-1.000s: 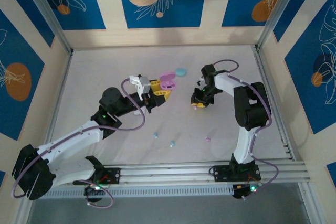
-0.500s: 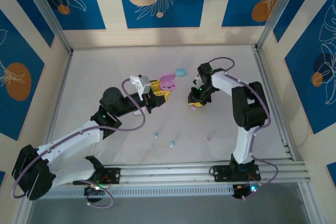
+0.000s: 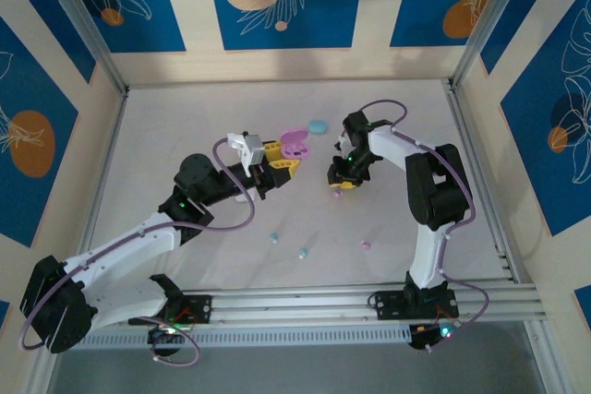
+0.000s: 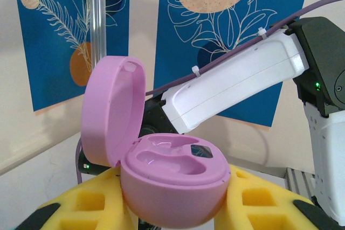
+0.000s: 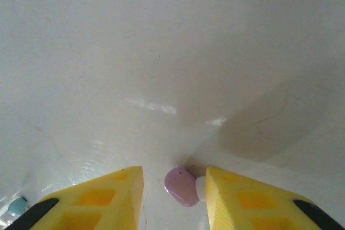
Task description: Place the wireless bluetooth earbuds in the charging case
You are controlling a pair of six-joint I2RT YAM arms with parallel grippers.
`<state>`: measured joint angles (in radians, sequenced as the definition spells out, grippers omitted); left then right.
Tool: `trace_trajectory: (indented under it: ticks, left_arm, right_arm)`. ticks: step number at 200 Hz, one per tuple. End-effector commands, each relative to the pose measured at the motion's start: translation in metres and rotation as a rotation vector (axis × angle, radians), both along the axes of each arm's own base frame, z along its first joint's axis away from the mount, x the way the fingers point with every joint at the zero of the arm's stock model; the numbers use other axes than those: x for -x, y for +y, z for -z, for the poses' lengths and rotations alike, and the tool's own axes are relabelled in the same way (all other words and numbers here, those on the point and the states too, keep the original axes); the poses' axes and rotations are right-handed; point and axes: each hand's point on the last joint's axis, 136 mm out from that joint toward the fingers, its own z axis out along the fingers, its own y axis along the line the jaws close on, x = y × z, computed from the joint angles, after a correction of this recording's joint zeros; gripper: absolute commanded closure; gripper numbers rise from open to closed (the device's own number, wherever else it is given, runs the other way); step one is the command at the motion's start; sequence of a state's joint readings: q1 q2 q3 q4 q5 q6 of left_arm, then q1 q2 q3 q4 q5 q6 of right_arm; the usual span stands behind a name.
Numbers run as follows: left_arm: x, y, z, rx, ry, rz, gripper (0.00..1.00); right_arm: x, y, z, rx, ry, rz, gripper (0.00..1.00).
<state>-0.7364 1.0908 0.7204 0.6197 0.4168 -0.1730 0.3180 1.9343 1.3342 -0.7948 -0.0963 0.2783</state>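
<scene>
On the table [image 3: 166,126], well to the near side of the pink charging case [image 4: 172,172], three loose earbuds lie apart from one another: a light blue earbud [image 3: 273,238] nearly straight below the case in the top view, a second light blue earbud [image 3: 303,253] just to its right and slightly nearer the arm bases, and a loose pink earbud [image 3: 366,245] further right again. The left gripper [image 3: 284,158] has the pink charging case clamped between its yellow fingers [image 4: 81,203], lifted off the table, with the lid [image 4: 110,112] swung up on the far side and both wells in the base showing empty. Just to the right of the case, and apart from it, the right gripper [image 5: 173,180] points down at the table with its jaws partly spread. A pink earbud [image 5: 180,187] sits between them, its white tip touching the finger on the right of the wrist view, with a gap on the other side, so it is not pinched; whether it rests on the table cannot be told. Beyond the case, a little to its right, lies a closed light blue case [image 3: 318,126].
</scene>
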Motion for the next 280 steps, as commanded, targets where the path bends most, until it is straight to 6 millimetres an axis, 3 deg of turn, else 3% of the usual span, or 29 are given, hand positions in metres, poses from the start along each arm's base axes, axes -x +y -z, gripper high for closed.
trace_trajectory:
  ticks: [1, 48, 79, 137, 208, 280]
  left_arm:
    - [0.008, 0.001, -0.021, 0.033, -0.049, 0.003, 0.79]
    - [0.009, 0.001, -0.022, 0.035, -0.05, -0.002, 0.79]
    - [0.009, 0.001, -0.022, 0.035, -0.048, 0.002, 0.79]
    - [0.01, 0.001, -0.023, 0.033, -0.048, 0.001, 0.79]
    - [0.01, 0.0, -0.023, 0.032, -0.049, 0.002, 0.79]
    - [0.009, -0.001, -0.022, 0.033, -0.042, 0.002, 0.79]
  right_arm:
    - [-0.004, -0.001, -0.01, 0.004, -0.031, -0.08, 0.63]
    - [0.006, 0.007, 0.001, 0.046, -0.036, -0.197, 0.65]
    - [0.004, 0.012, 0.005, 0.028, -0.043, -0.214, 0.59]
    - [0.011, 0.012, 0.017, 0.034, 0.009, -0.209, 0.58]
    - [0.027, 0.01, 0.006, 0.043, 0.023, -0.208, 0.64]
    - [0.023, 0.003, 0.007, 0.158, 0.003, -0.224, 0.64]
